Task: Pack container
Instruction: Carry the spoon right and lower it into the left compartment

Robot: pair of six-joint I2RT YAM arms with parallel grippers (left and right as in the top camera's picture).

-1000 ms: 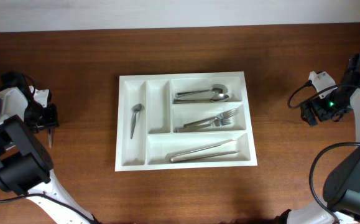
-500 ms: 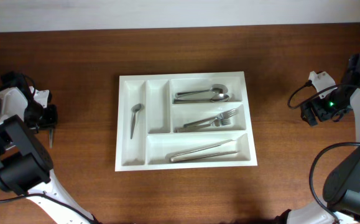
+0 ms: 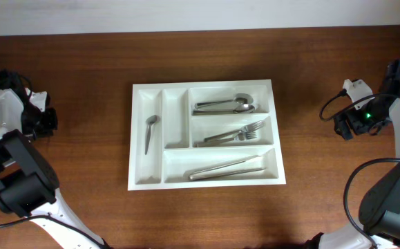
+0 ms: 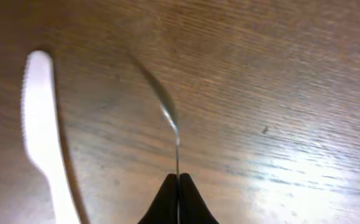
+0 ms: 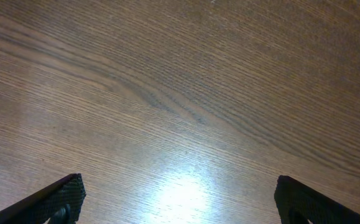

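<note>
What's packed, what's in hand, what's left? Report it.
Done: the container holds spoons, forks, long utensils and one small spoon in four compartments. In hand: the left hand is shut on a thin metal utensil, away from the container. Left: placing it; the second narrow compartment is empty. The right hand is open, holding nothing.

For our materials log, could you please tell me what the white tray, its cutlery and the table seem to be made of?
Large white rectangular tray: likely moulded plastic with a satin finish; uniform white, thin rounded walls. Silver cutlery: polished metal, probably steel; bright grey glints. Brown table: wood grain under a glossy sheen; solid or veneer, cannot tell.
</note>
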